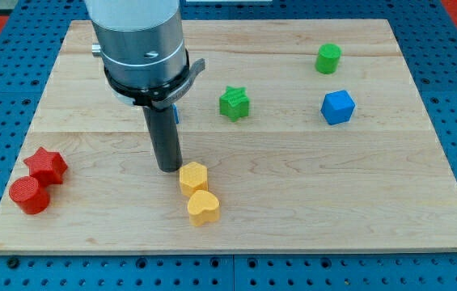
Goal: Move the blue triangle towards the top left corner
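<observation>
My tip [168,167] rests on the wooden board [309,194] left of centre. Only a thin blue sliver [176,113] shows at the right edge of the rod, well above the tip; this looks like the blue triangle, mostly hidden behind the rod, so its shape cannot be made out. The arm's grey body [141,40] covers the board's upper left part.
A yellow hexagon [193,177] lies just right of and below the tip, with a yellow heart [203,207] below it. A green star [234,103], a blue cube [338,107] and a green cylinder [328,58] lie to the right. A red star [45,165] and a red cylinder [30,195] sit at lower left.
</observation>
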You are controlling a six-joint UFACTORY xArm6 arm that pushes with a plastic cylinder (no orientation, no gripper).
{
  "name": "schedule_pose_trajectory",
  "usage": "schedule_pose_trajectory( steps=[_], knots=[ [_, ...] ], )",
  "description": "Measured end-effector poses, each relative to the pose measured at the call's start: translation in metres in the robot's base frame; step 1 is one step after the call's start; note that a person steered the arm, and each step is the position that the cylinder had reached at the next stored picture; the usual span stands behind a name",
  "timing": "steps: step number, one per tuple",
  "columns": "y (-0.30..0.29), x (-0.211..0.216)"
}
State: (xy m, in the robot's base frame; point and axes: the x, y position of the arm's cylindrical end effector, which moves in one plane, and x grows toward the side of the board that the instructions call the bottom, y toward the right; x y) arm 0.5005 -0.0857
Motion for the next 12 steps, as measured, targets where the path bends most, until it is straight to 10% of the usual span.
schedule_pose_trajectory(
  steps=[7,12],
  knots=[
    [0.003,-0.041],
    [-0.066,-0.194]
  ],
)
